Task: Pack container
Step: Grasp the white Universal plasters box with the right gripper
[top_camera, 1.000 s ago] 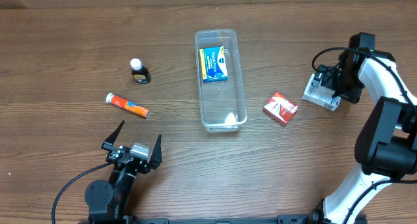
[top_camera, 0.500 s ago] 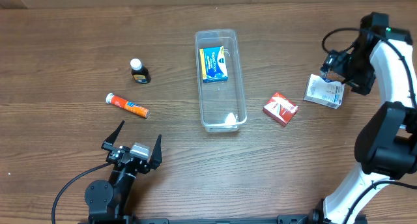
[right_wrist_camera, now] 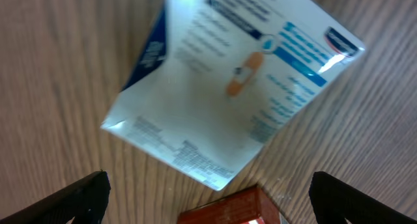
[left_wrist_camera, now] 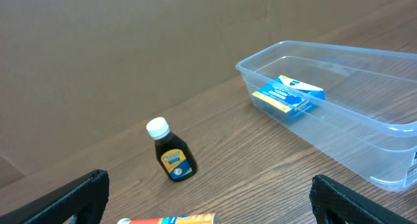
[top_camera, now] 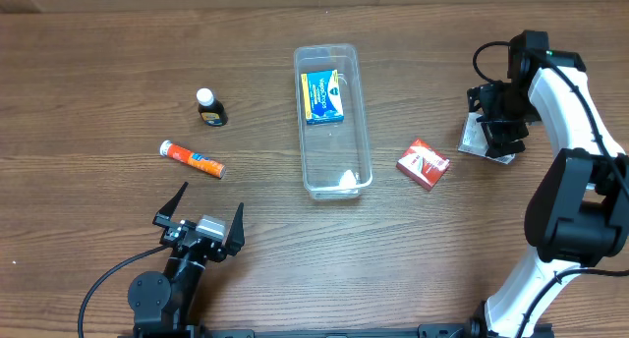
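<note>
Packing looks barely begun: only a blue box (top_camera: 322, 96) lies in the container (top_camera: 334, 156) mid-way across the desk (top_camera: 88, 269), while red box (top_camera: 424, 163), orange tube (top_camera: 193, 159) and dark bottle (top_camera: 209, 108) wait outside, left tool (top_camera: 209, 202) spread open, right tool (top_camera: 497, 122) open above the white box (right_wrist_camera: 228, 87).

Wooden table (top_camera: 98, 43) being occupied by container (top_camera: 299, 112), dark bottle (top_camera: 210, 108), orange tube (top_camera: 193, 159), red box (top_camera: 424, 163) and, apparently resting flat, white box (right_wrist_camera: 208, 113).
</note>
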{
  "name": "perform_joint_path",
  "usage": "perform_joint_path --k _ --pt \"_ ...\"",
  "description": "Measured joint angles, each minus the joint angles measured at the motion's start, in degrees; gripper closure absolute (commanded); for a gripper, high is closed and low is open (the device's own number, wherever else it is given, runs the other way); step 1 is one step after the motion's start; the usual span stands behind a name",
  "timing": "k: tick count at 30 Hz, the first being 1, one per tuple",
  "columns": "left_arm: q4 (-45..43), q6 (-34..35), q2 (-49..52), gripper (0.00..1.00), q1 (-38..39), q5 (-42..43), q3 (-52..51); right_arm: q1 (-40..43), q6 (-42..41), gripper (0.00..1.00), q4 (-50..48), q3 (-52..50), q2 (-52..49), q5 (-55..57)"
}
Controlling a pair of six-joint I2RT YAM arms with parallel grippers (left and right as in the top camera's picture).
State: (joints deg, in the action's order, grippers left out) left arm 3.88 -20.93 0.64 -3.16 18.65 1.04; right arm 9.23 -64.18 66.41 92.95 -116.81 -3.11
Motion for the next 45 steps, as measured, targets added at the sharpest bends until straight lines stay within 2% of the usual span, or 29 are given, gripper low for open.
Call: perform_joint_path --k 4,10,16,21,30,31,35,40,45 --pt "0.00 0.00 0.00 0.00 0.00 0.00 0.00 1.33 -3.30 0.00 -3.48 -1.97 0.00 0.61" --pt "0.00 0.00 0.00 0.00 0.00 0.00 0.00 2.75 -4.09 0.00 -10.40 -2.58 -0.13 1.64" --pt "0.00 0.00 0.00 0.00 0.00 0.00 0.00 2.78 -4.42 0.00 -11.82 -2.58 -1.97 1.64" --pt "0.00 0.00 0.00 0.00 0.00 0.00 0.00 2.75 -4.35 0.00 -10.95 -2.58 -1.97 1.64" --pt "0.00 0.00 0.00 0.00 0.00 0.00 0.00 2.73 -0.17 0.00 -3.28 -2.64 -3.54 1.42" --pt "0.00 0.00 0.00 0.00 0.00 0.00 0.00 2.73 0.70 0.04 -2.29 -2.64 -3.61 1.42" --pt "0.00 0.00 0.00 0.00 0.00 0.00 0.00 2.73 4.42 0.06 -0.87 -2.64 -3.61 1.36" --pt "0.00 0.00 0.00 0.00 0.00 0.00 0.00 2.73 7.80 0.25 0.07 -2.64 -3.63 1.05" --pt "0.00 0.00 0.00 0.00 0.00 0.00 0.00 2.71 11.30 0.30 0.76 -2.64 -3.61 1.03"
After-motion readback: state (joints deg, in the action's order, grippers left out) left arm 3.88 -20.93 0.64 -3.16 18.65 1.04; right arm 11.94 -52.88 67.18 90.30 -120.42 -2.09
